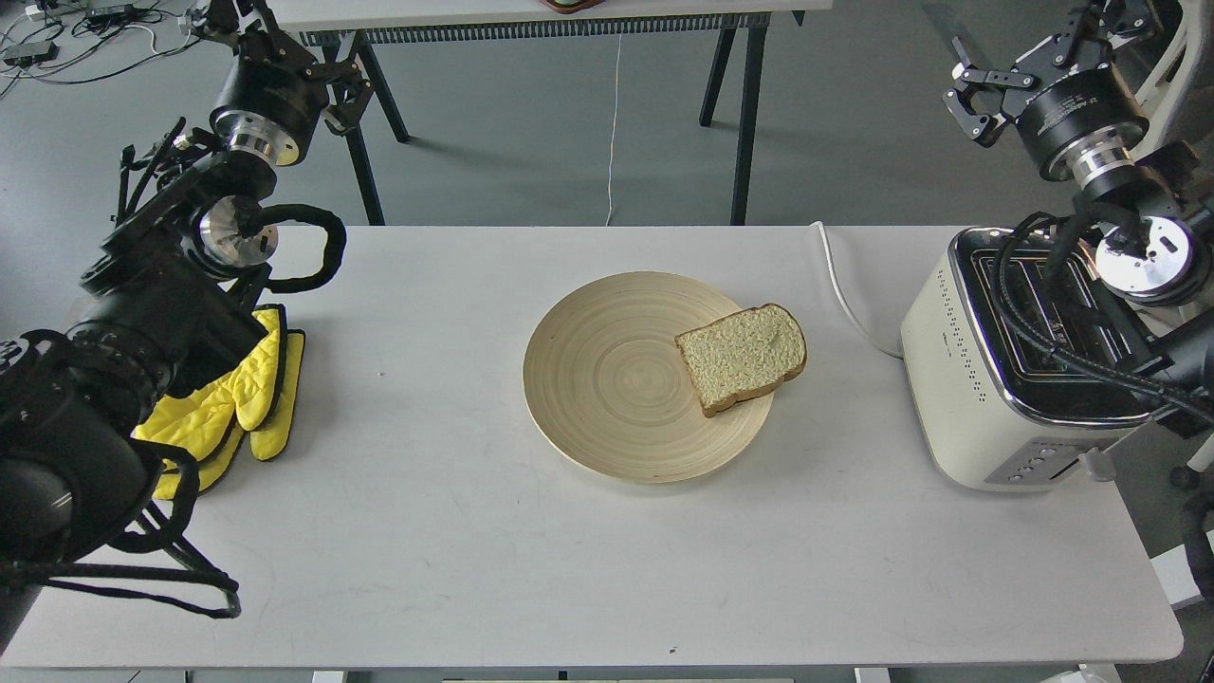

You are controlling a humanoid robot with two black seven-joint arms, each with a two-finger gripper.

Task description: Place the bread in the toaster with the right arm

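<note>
Nothing done yet: the bread (742, 359) lies flat on the right edge of the wooden plate (607, 379), untouched. The right gripper (969, 98) hangs raised, fingers parted, holding nothing, touching nothing. The bread is well below-left of it; the toaster (986, 379), slots empty, sits below it. Pick and insert remain.

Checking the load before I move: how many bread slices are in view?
1. The bread lies flat on the right edge of the wooden plate, partly overhanging the rim, left of the toaster. The right arm's cables cover part of the toaster slots, so a slice there could be hidden.
</note>
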